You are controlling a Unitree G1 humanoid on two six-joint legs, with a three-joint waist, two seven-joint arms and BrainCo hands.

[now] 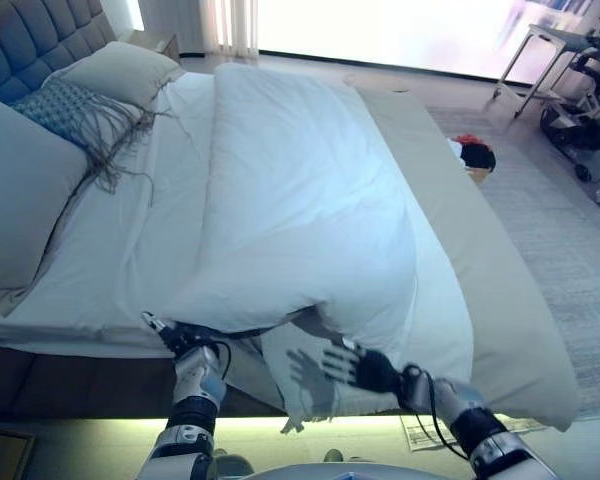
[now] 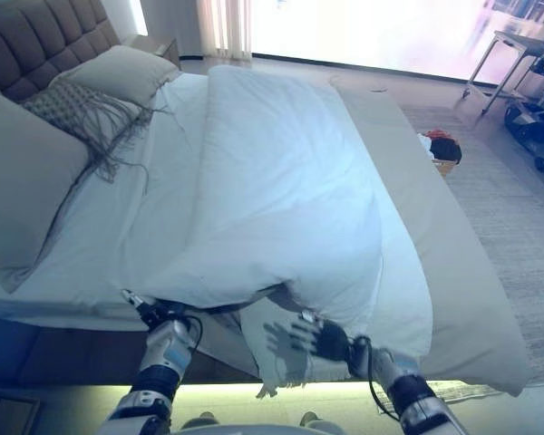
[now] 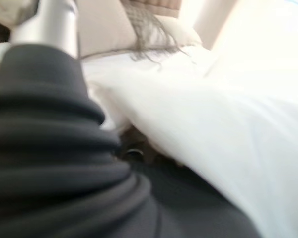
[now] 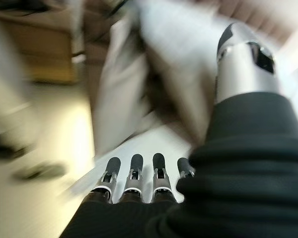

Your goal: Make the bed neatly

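Observation:
A white duvet [image 1: 300, 200] lies bunched along the middle of the bed, leaving the sheet [image 1: 130, 250] bare on the left. Its near corner droops over the bed's near side. My left hand [image 1: 192, 350] is at that near edge, tucked under the duvet's lower rim; its fingers are hidden by the cloth, and the left wrist view shows the thumb [image 3: 54, 20] and duvet [image 3: 228, 129]. My right hand [image 1: 365, 370] is open with fingers [image 4: 134, 173] spread and straight, held just in front of a pale flap of cloth [image 1: 300, 390] hanging off the bed's side.
Two pillows [image 1: 20, 190] and a grey fringed throw pillow [image 1: 75, 115] sit by the tufted headboard [image 1: 30, 40]. A beige cover [image 1: 480, 260] runs along the bed's right side. A basket [image 1: 475, 157] stands on the rug, and a metal table [image 1: 550, 55] at far right.

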